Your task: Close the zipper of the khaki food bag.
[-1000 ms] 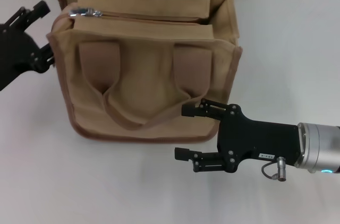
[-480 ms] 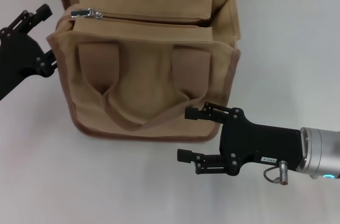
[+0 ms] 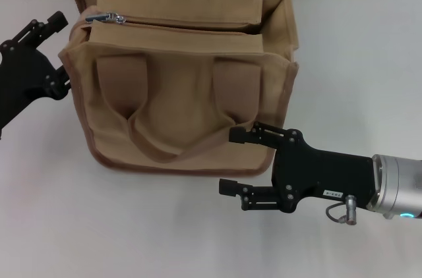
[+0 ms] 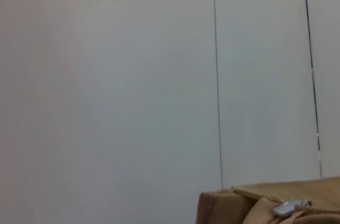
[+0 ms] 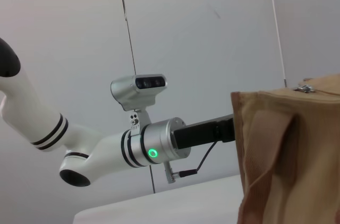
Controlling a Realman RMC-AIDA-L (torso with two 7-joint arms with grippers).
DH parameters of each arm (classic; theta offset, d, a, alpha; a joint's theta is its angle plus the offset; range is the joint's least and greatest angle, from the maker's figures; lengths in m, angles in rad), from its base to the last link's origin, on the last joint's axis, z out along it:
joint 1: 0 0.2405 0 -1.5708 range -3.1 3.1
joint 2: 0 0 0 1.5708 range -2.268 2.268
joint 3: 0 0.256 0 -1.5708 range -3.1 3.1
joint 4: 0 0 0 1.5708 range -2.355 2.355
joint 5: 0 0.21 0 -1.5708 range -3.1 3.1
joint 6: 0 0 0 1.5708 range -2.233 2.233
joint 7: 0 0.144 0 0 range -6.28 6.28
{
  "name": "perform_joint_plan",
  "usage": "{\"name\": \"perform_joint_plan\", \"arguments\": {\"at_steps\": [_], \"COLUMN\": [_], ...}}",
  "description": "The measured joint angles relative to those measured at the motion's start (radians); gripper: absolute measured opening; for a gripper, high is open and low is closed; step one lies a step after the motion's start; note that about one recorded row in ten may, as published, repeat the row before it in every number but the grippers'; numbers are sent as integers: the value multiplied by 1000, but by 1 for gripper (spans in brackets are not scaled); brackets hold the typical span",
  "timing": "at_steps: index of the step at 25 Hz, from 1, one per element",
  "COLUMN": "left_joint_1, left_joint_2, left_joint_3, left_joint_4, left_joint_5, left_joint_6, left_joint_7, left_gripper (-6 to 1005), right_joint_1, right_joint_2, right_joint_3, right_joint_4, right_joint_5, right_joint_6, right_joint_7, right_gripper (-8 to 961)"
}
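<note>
Two claws flank a khaki bag on a white table. Bag upright, mid-table, broad face with one looped handle toward the robot. Zipper running along the top between two flaps, far side of the bag. Silver pull tab at the zipper's left end, near the bag's left top corner. Track looks joined along most of its seen length; right end dark and gaping near the right side panel.

Left claw just beside the bag's left wall, below and left of the tab, fingers spread, one finger pointing up toward the top corner, the other close to the wall. Touching the fabric or not: cannot tell. Holding nothing.

Right claw low at the bag's front right corner, fingers spread wide, upper finger over the bag's bottom edge, lower finger over bare table. Nothing between them.

Left wrist view: mostly grey wall, with the bag's top corner and the tab in one corner of the picture.

Right wrist view: bag's side close up, tab at its top edge, left arm reaching in behind it, green light lit on its wrist.
</note>
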Motion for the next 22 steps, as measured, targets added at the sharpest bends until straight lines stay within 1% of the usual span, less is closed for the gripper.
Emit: {"name": "perform_joint_plan", "arguments": {"at_steps": [5,10,15,22], "left_joint_1": [-11,-7,-4,-3], "left_joint_2": [0,0,1,2], "left_joint_3": [-1,-2,-1,4], "left_joint_4": [-9,-26,-27,-29], "left_joint_5": [-8,-52,-52,-53], "left_joint_6": [2,27,64,74], "left_joint_7": [-5,-7,-16,-35], "left_gripper": [735,481,259,89], "right_joint_1": [-1,-6,-7,-7], "right_joint_2": [0,0,0,1], "right_joint_3": [0,1,1,1], "right_joint_4": [4,7,9,10], "right_joint_5": [1,2,2,4], "right_joint_6": [-4,-6,-6,-10], "right_joint_7": [-2,-2,0,1], "right_gripper": [848,849,849,848]}}
